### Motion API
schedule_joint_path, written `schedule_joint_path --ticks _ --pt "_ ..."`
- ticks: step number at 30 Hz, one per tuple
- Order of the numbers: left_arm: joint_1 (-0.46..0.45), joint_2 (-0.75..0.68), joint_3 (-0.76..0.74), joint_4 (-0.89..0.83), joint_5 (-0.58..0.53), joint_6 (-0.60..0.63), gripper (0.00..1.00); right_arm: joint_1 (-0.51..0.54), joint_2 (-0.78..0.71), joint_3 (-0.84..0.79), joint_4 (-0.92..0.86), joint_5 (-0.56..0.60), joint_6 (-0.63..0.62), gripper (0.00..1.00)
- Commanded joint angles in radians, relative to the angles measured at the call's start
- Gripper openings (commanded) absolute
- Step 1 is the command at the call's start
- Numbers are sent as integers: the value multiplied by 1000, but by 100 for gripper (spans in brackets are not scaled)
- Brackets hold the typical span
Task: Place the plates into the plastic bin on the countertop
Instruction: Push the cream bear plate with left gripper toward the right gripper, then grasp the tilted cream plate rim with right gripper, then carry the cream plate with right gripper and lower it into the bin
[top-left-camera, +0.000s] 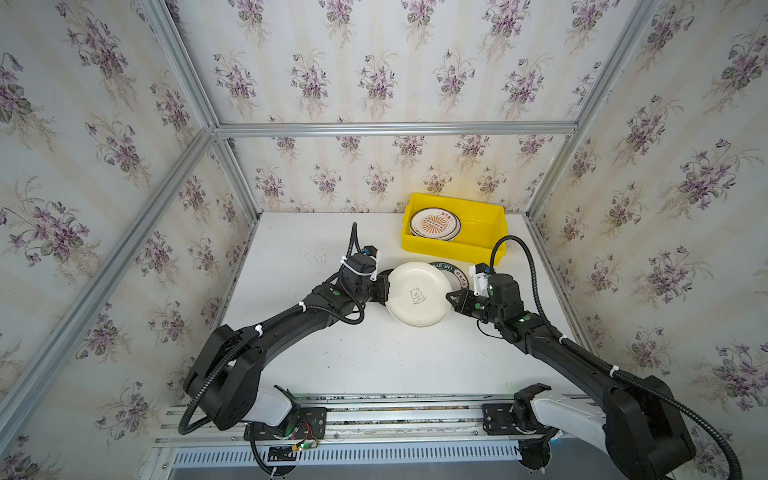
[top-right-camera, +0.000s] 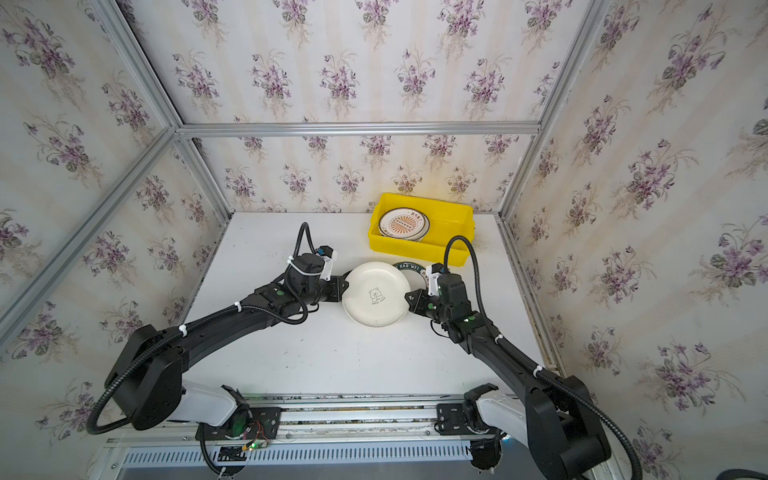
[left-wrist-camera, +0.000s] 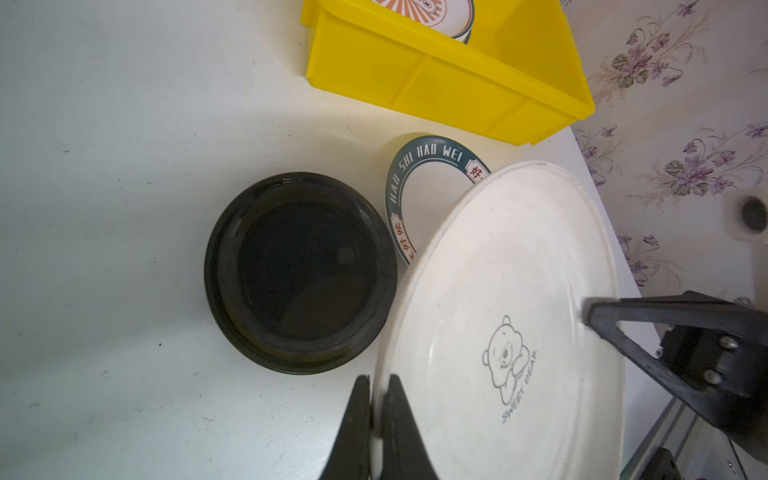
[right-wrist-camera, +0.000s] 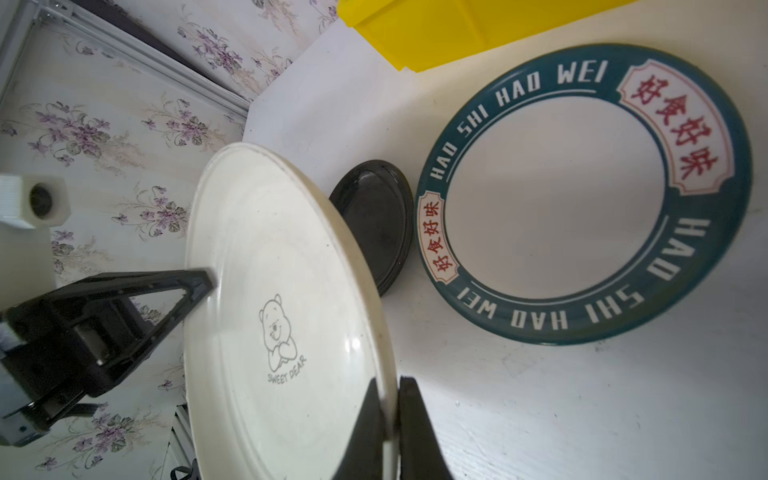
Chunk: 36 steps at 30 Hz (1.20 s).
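1. Gripping opp. rims: L claw and R claw both clamp bear plate, raised off desk. Likely handover, R arm nearer bin.
2. Bin: behind, sunburst plate inside.

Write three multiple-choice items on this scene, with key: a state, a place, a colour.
1. The cream round bear plate is: A) flat inside the bright yellow rectangular plastic bin; B) gripped at opposite rims by the left gripper and the right gripper; C) held by one gripper only.
2. The orange sunburst round plate lies: A) inside the bin; B) in the right gripper; C) on the bear plate.
3. The rim of the white round plate lettered HAO SHI HAO WEI is: A) orange; B) yellow; C) dark teal.
B: each wrist view shows jaws straddling its rim. A: it sits within the bin's walls. C: right wrist view shows the teal band.
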Motion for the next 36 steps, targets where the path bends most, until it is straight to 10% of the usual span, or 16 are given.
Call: schedule_joint_path --ticks 1,14,36 --pt "1 -8 -12 13 -35 13 29 3 8 19 52 -9 16 0" --pt "0 -128 -143 186 112 69 99 4 48 98 -17 97 9 0" --pt "0 -326 -300 293 10 85 99 -28 346 647 -200 357 -197 0"
